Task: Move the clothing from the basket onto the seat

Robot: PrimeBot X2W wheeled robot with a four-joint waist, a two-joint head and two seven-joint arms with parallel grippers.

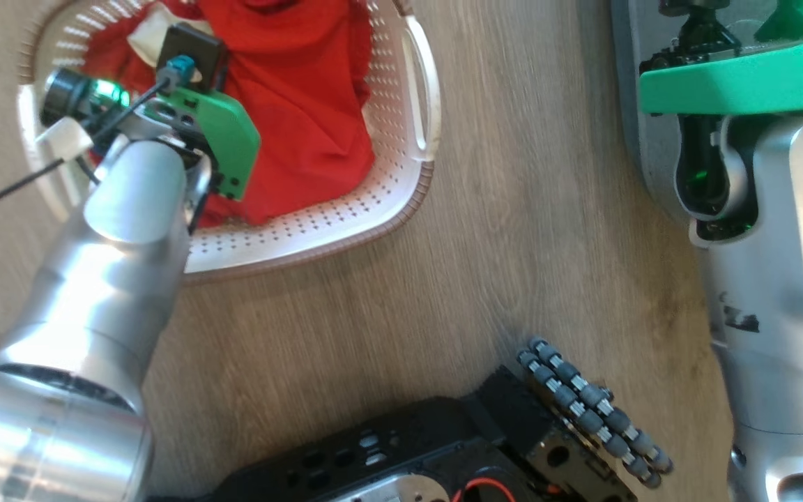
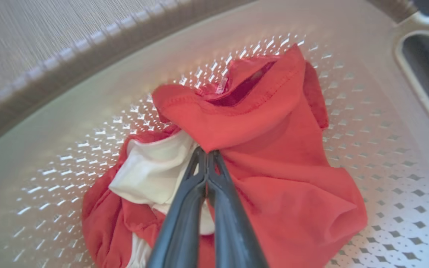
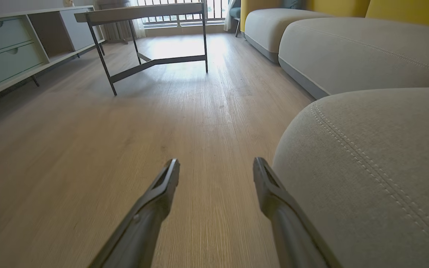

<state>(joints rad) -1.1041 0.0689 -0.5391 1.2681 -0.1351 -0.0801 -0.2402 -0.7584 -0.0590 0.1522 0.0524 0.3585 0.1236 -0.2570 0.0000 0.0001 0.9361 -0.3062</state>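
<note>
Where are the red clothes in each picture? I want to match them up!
Head view: the red clothes lie in the basket at the top left.
Left wrist view: they sit in the middle, pinched by the shut left hand.
Right wrist view: here you see wooden floor and the grey seat instead.
Shared landmark: the basket's holey cream wall and brown rim, in head and left wrist views.

Red clothing (image 1: 297, 90) sits heaped and rumpled in the basket (image 1: 346, 216), which is cream perforated plastic with a brown woven-look rim and side handles. There's a pale white piece (image 2: 151, 171) tucked among the red folds, and the left gripper (image 2: 207, 152) is pinched tight on a red fold right beside it. Over at the seat (image 3: 367, 178): grey upholstery, rounded corner, double stitched seam.
</note>
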